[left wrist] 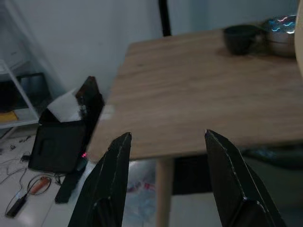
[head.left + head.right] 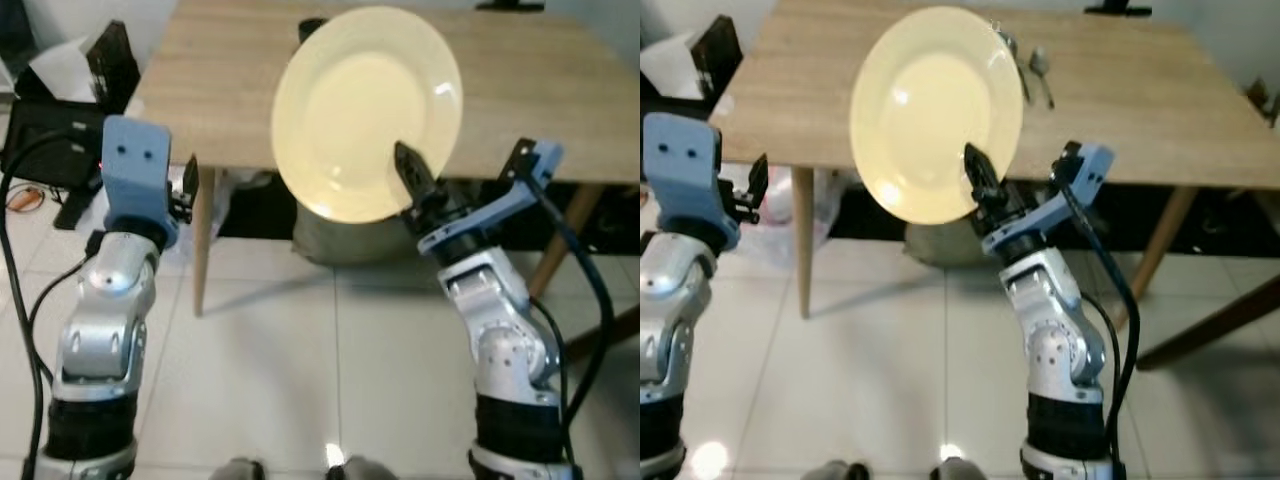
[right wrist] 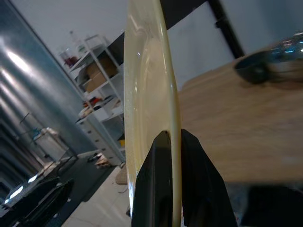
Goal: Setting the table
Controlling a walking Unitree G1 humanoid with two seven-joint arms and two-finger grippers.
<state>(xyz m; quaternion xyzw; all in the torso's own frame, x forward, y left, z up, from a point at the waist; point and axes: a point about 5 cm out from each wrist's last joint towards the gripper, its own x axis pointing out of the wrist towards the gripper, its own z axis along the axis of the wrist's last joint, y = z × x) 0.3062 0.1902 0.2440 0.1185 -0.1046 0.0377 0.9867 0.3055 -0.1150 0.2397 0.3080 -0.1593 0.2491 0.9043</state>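
- Right tool (image 2: pixel 412 180): both black fingers clamped on the lower rim of the yellow plate (image 2: pixel 365 110); the right wrist view shows 1 finger on each face of the rim.
- Plate attitude: held nearly upright, tilted, its hollow face toward the head camera. It is in the air in front of the near edge of the table (image 2: pixel 560 90), not resting on the wood.
- Left tool (image 1: pixel 165 175): fingers spread apart, nothing between them. It is raised off the table's near left corner and points along the top from there.
- Table top, far edge: a dark bowl (image 1: pixel 241 38) and a shiny metal bowl (image 1: pixel 283 33) side by side. Right eye view shows 2 pieces of cutlery (image 2: pixel 1030 70) lying just past the plate's upper rim; probably spoons, too small to be sure.
- The near half of the table is bare wood.
- Off the table: a black case with white paper on it (image 2: pixel 75 100) stands on the floor by the left side; a grey sack (image 2: pixel 330 240) sits under the table.
- Progress, judged: early to middle. Cutlery and bowls are already on the table; the plate is carried but not yet laid.
- Remaining, judged: bring the plate over the near edge, level it, set it flat near the cutlery, let go.
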